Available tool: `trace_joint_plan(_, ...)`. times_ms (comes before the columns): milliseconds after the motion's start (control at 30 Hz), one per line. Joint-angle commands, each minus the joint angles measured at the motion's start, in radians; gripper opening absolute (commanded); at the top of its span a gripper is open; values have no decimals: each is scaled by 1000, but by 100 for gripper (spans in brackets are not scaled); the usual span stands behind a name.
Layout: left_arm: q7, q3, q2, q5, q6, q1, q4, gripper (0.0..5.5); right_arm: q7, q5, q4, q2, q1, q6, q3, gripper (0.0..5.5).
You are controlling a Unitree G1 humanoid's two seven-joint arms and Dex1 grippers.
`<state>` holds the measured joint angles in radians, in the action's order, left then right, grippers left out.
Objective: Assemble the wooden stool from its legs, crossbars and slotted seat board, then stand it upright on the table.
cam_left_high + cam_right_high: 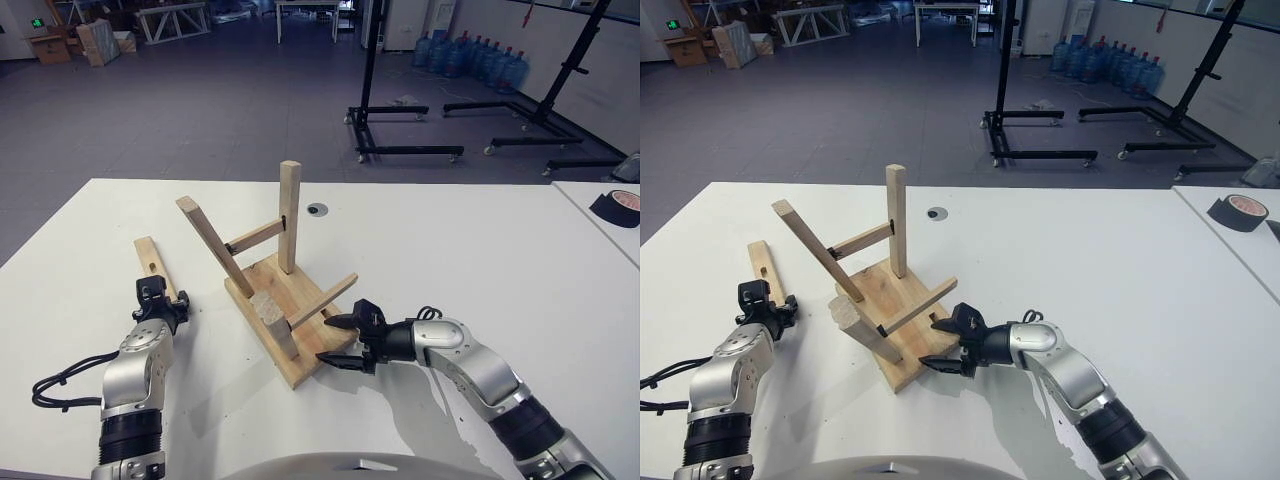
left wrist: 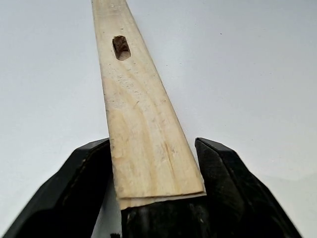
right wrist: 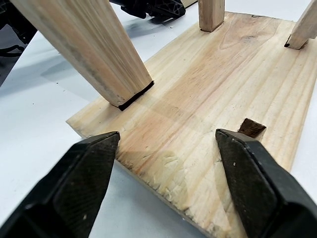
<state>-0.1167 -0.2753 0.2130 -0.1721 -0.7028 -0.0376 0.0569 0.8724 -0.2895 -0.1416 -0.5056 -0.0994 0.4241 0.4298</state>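
The upside-down seat board [image 1: 305,350] lies mid-bench [image 1: 450,240] with three legs [image 1: 289,215] in. At its nine o'clock, the left pincer [image 1: 160,295] holds the loose leg [image 1: 150,258]. The right pincer [image 1: 325,340] gapes wide at the board's near edge. I think the loose leg next needs lifting and pushing straight into the empty slot [image 3: 251,127].

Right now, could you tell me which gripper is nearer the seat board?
Right. The right gripper is open at the seat board's near end; the left gripper is off to its left, gripping the loose leg.
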Motion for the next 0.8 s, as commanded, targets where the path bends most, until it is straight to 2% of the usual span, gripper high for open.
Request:
trace_joint_plan(33,-1,3,-2,28,-28,47,-67,234,-46,75,127,-34,80,128,46,357)
trace_joint_plan(100,-12,-7,-7,31,-12,48,-74,205,-47,74,124,-34,81,129,46,357)
trace_joint_plan(233,-19,-32,17,58,83,47,-102,204,-48,63,121,-35,82,131,29,357)
trace_joint_plan(333,-3,-59,40,60,214,13,-93,204,-41,48,120,-43,79,130,8,357)
trace_joint_plan(433,51,-144,39,-29,416,-48,-20,204,-29,7,93,-56,90,133,-36,357)
trace_joint_plan(533,162,-206,51,-189,514,-98,113,204,-16,-34,55,-80,109,136,-85,357)
trace_joint_plan(600,303,-231,74,-431,456,-120,241,204,-11,-60,31,-98,118,146,-119,357)
trace_joint_plan(700,568,-165,140,-694,334,-1,400,204,-10,-70,29,-106,112,152,-137,357)
trace_joint_plan(800,795,-99,214,-785,266,167,483,204,-12,-63,41,-100,100,151,-131,357)
